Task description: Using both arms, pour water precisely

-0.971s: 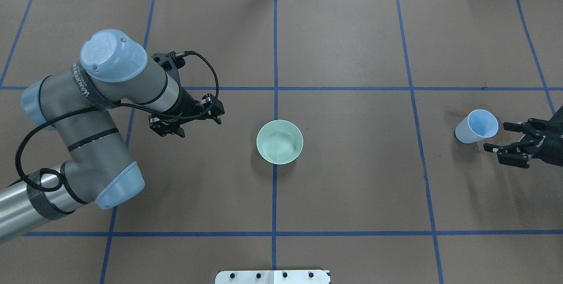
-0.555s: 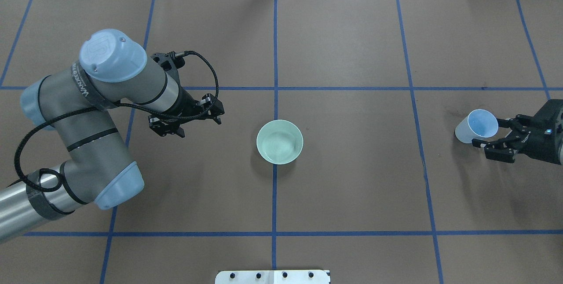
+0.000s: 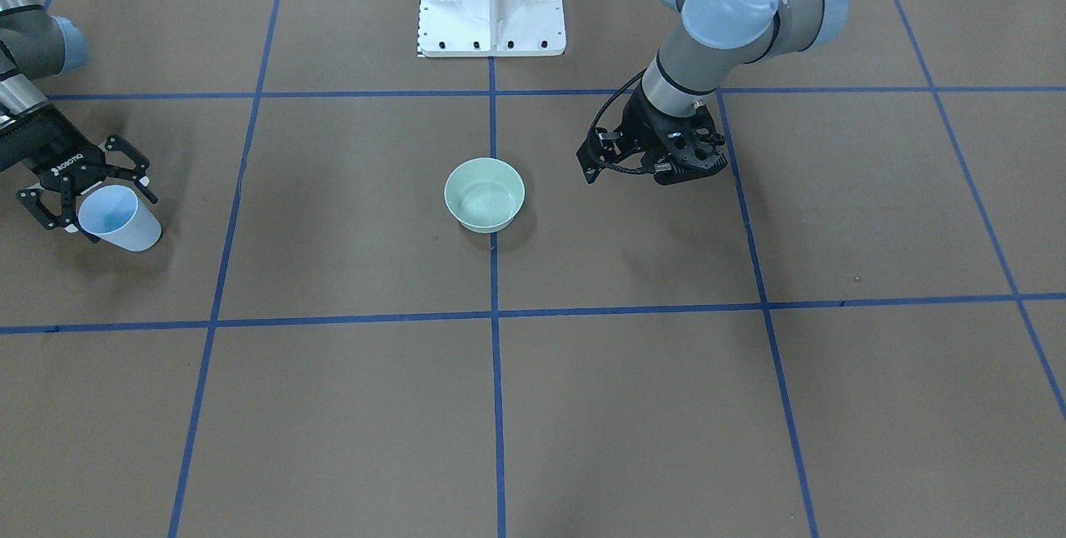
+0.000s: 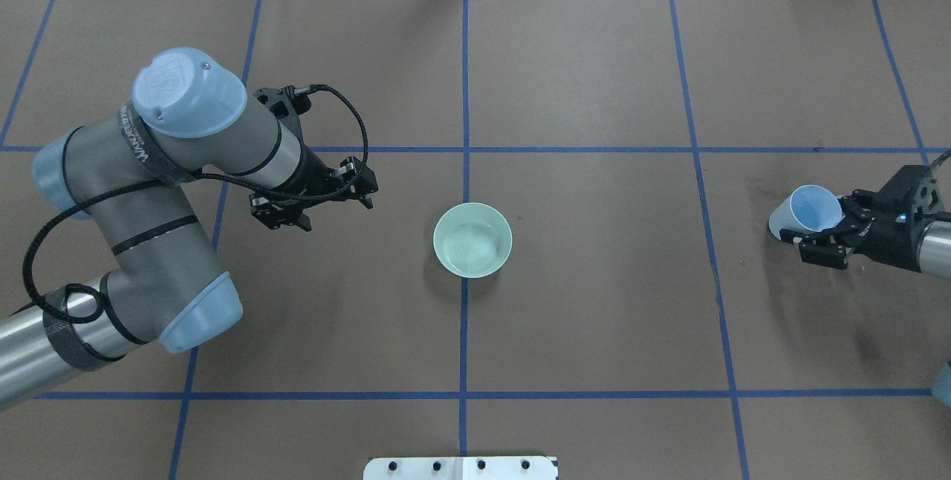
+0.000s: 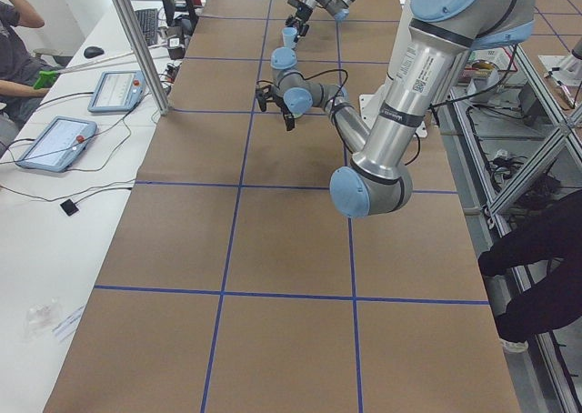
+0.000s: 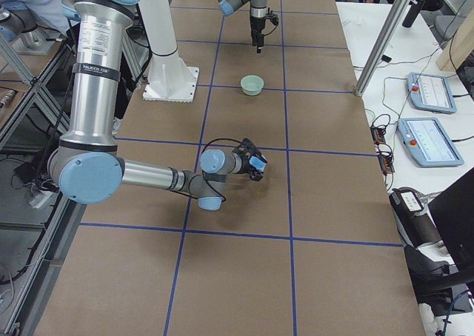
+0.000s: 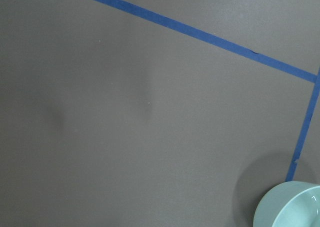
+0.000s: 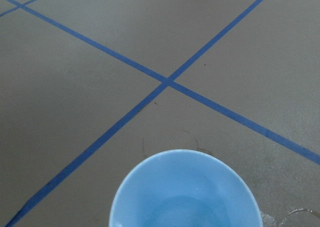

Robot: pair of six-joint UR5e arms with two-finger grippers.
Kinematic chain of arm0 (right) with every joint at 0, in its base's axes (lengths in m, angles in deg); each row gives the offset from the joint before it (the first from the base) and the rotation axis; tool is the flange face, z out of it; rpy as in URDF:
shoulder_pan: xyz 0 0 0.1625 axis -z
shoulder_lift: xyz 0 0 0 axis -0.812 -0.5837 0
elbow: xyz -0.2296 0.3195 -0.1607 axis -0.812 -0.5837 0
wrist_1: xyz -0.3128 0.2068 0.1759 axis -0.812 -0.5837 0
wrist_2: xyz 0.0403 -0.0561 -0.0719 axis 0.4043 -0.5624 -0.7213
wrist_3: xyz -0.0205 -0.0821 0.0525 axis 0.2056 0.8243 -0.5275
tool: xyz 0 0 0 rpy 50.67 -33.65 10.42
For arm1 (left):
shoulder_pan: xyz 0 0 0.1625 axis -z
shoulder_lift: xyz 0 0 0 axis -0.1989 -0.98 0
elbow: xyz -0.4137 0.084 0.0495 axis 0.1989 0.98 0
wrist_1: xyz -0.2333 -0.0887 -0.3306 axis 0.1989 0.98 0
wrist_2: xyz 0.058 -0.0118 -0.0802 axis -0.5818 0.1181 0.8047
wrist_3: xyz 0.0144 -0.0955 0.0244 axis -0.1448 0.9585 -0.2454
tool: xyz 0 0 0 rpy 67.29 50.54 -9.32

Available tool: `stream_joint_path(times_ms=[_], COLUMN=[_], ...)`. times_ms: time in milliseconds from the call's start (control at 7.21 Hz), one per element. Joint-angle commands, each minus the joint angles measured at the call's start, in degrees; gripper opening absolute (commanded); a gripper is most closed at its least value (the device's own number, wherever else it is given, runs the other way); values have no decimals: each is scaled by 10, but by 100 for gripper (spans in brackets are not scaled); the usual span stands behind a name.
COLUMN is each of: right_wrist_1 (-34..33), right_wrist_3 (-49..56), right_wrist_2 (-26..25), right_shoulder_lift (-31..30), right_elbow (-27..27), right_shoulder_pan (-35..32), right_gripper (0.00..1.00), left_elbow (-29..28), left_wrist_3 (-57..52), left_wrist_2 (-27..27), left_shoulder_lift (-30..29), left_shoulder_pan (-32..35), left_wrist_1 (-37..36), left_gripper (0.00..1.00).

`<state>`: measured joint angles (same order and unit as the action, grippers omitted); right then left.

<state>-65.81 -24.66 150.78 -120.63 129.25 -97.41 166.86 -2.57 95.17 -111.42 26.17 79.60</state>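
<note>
A pale blue cup (image 4: 799, 216) stands at the table's right side, at the left in the front-facing view (image 3: 125, 221). The right wrist view looks into it (image 8: 185, 192), and faint clear water (image 8: 187, 212) lies at its bottom. My right gripper (image 4: 821, 226) is open, with a finger on each side of the cup; I cannot tell if they touch. A mint-green bowl (image 4: 472, 239) sits at the table's centre. My left gripper (image 4: 338, 212) is open and empty, hovering left of the bowl, about one bowl-width away. The left wrist view shows only the bowl's rim (image 7: 292, 207).
The white pedestal base (image 3: 491, 1) stands at the robot's side of the table. Blue tape lines (image 4: 465, 93) divide the brown table cover into squares. Tablets and cables lie on the side bench (image 6: 426, 121). A person sits beyond the table (image 5: 18, 58).
My right gripper has moved in toward the cup, from just short of it to straddling its side. The left arm has hardly moved. The cup and bowl stay put.
</note>
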Motion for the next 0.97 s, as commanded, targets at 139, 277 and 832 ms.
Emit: stream_joint_path(times_ms=[139,277,832], right_wrist_1=[1,0,-337], right_wrist_3=[1,1,0], right_wrist_2=[-3,-4,-43], right_shoulder_lift=[0,1,66], right_elbow=[3,12,221], right_shoulder_pan=[1,0,8], right_gripper=[56,51,49], left_elbow=[6,8,12], left_wrist_3=[0,0,-93], left_wrist_2=[0,0,76], left_shoulder_lift=[6,5,51], left_shoulder_pan=[1,1,84], left_wrist_1=[0,0,0], left_gripper=[100,100,100])
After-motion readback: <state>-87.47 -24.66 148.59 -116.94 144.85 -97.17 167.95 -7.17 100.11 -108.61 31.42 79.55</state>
